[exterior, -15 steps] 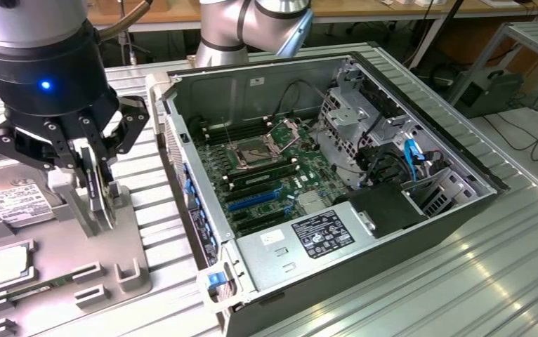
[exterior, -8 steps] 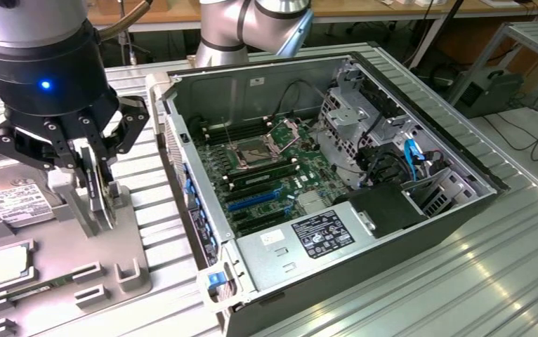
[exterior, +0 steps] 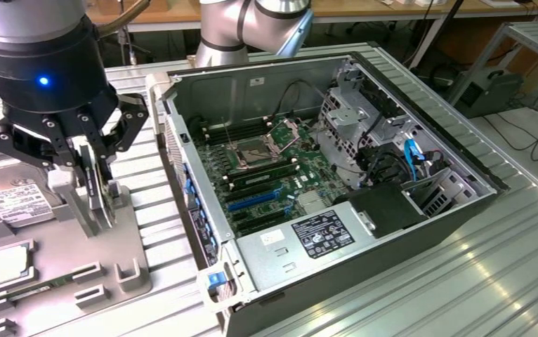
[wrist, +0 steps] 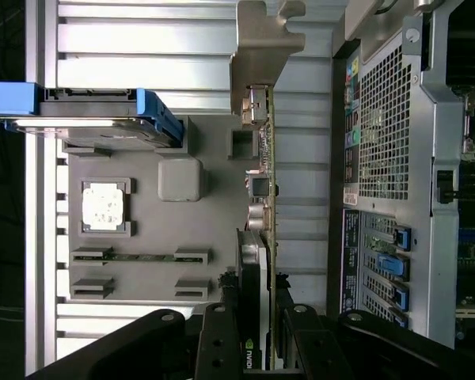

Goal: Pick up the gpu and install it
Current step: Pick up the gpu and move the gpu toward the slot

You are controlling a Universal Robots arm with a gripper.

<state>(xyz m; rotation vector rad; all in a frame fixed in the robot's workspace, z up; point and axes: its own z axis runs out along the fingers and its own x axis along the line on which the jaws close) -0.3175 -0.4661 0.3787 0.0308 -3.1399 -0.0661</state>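
The gpu (wrist: 263, 170) is grasped by the end effector (wrist: 256, 291) over the grey tray (wrist: 214, 237). Its silver bracket (wrist: 257, 47) is seen from the wrist, the motherboard (exterior: 269, 168) from the exterior view.

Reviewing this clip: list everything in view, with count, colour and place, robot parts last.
gpu: one, green board, silver bracket, held above the tray
hard drive: one, silver, white label, at the tray's end
processor chip: one, silver, in a tray recess
RAM stick: one, green, in a tray slot
tray: one, grey, beside the case
computer case: one, black and silver, open, green motherboard inside
gripper: one, black, closed on the gpu
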